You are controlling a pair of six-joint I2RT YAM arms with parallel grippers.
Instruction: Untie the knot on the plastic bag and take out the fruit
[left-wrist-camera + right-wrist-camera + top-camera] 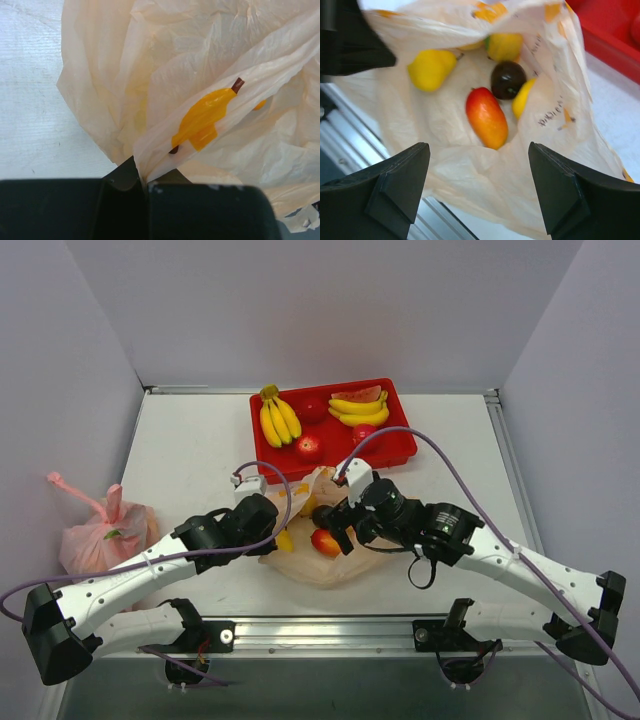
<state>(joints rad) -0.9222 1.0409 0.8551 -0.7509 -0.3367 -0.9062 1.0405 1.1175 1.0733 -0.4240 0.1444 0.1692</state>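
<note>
1. The thin, crinkly, pale peach-orange plastic bag (330, 562) lies on the white table (190, 460), just beside the near edge of the red plastic tray (400, 445). Its mouth is spread wide.
2. The left gripper (145, 182) is pinched tight on a fold of the bag's film, at the bag's left side on the near side of the tray.
3. The right gripper (479, 165) hangs over the bag's mouth with its fingers (395, 185) wide apart and nothing between them.
4. Inside the bag lie a red-orange oblong fruit (487, 117), a dark round plum-like fruit (507, 79), a yellow pear-shaped fruit (430, 67) and a yellow lemon-like piece (522, 97).
5. The tray holds two yellow banana bunches (278, 418), a watermelon slice (362, 394) and red apples (308, 447).
6. A pink-red knotted bag (100, 535) sits well to the left of the tray.
</note>
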